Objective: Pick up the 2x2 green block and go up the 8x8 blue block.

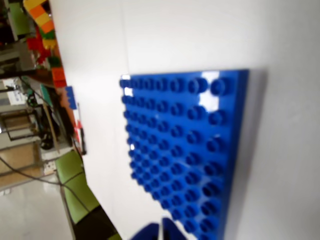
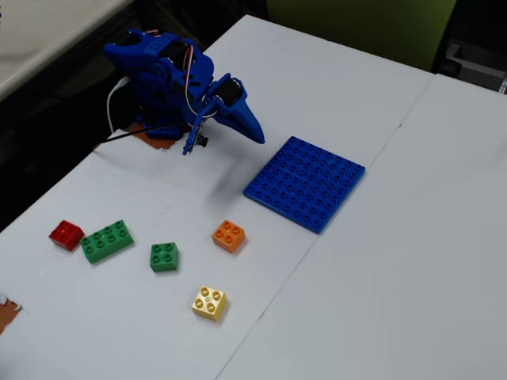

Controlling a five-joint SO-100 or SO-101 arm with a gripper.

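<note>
In the fixed view, taking the 8x8 blue block (image 2: 305,183) as the landmark, the bricks lie to its lower left on the white desk (image 2: 412,261). Farthest left is a small red brick (image 2: 66,233), touching or nearly touching a longer eight-stud green brick (image 2: 107,241) whose long axis runs up to the right. Next comes the 2x2 green block (image 2: 164,256), a glossy square plastic piece with four round studs (resting flat, studs up), well apart from the baseplate. Lower right of it sits a yellow brick (image 2: 209,302); an orange brick (image 2: 229,235) lies nearer the baseplate. The blue arm (image 2: 162,75) is folded up-left of the plate, its pincer (image 2: 255,131) clenched and empty, tips pointing toward it. The wrist view shows the flat studded plate (image 1: 185,150) close up.
</note>
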